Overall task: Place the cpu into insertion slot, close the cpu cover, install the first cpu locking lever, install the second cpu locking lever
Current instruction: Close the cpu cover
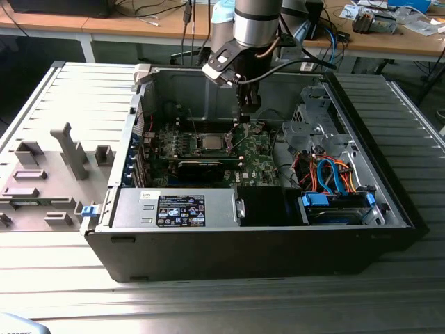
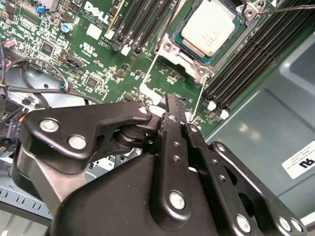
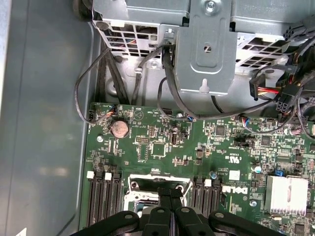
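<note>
Cpu (image 2: 211,27) is seen seated in the socket (image 2: 170,49) on the motherboard (image 2: 74,29). Gripper (image 2: 176,101) is positioned just beside one socket corner, fingers pressed together, nothing seen clamped between them. A thin lever rod (image 2: 198,98) is angled from the socket toward the fingertips; contact cannot be told.

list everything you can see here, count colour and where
computer case: 1, black, open, on the slatted table
motherboard: 1, green, inside the case
cpu: 1, silver-grey, in the motherboard's socket
expansion card: 1, black, beside the socket
coin battery: 1, coppery, on the motherboard
cables: several, orange and blue, case's side at the exterior view's right
fixture tray: 1, grey, exterior view's left of the case
gripper: 1, black, shut, over the motherboard near the socket
</note>
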`<act>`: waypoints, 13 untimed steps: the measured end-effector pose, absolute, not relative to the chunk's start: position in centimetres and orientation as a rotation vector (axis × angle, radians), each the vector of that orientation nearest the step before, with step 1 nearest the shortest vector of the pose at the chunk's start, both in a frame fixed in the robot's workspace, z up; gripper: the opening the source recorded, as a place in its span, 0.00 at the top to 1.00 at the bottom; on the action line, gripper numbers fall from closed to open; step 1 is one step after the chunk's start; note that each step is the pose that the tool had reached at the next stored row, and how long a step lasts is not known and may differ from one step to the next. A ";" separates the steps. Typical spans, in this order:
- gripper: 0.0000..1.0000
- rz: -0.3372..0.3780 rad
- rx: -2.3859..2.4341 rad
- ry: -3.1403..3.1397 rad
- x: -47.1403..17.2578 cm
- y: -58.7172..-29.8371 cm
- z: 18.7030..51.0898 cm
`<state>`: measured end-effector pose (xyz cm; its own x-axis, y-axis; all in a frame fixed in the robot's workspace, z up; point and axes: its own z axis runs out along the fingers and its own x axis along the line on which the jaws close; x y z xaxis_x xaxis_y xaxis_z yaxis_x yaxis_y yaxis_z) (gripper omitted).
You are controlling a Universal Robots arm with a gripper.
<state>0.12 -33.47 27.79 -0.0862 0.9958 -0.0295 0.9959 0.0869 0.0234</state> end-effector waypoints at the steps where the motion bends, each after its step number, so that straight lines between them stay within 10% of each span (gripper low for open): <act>1: 0.89 -0.004 2.098 2.288 0.2 -33.5 27.8; 13: 0.89 -0.004 2.100 2.290 0.9 -33.5 27.8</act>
